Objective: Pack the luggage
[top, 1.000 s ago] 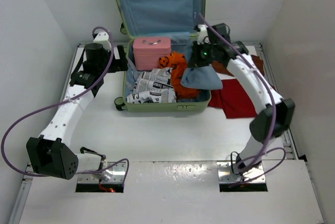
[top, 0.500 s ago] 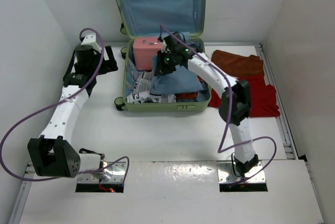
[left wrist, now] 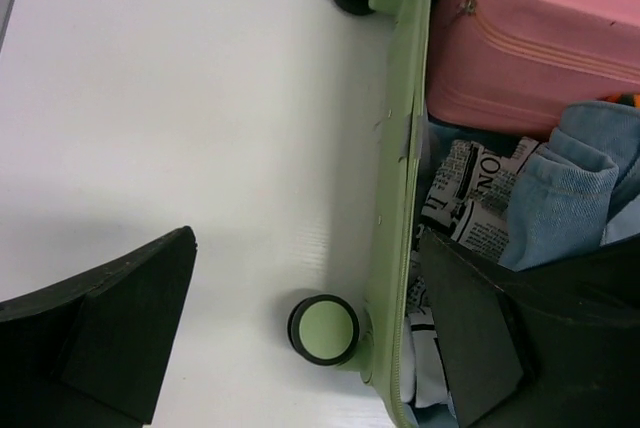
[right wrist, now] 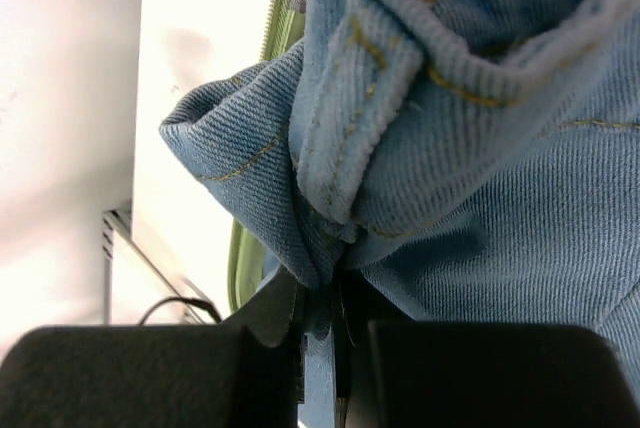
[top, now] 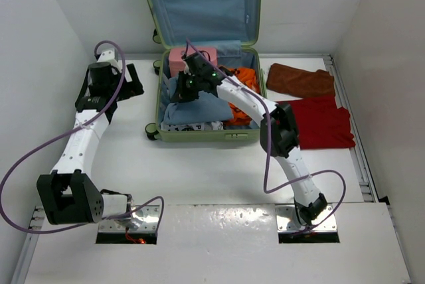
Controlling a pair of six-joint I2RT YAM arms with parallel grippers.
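The left gripper (top: 131, 79) hovers just left of the luggage (top: 206, 135), its jaws spread wide with nothing between them. The luggage lies open at the back of the worktop (top: 199, 171), lid upright. Over its left half, in front of a pink case (top: 178, 57), the right gripper (right wrist: 318, 313) has its jaws pinching a fold of blue denim garment (right wrist: 480, 148). Right of the luggage lie a brown towel (top: 299, 79) and a red cloth (top: 319, 121).

The right arm (top: 246, 101) has swung from the right half of the luggage to centre-left, carrying the blue denim garment (top: 196, 108) across the luggage (top: 199, 137) and over the newsprint cloth (top: 199, 127). The left arm (top: 83, 131) has shifted slightly to the left.
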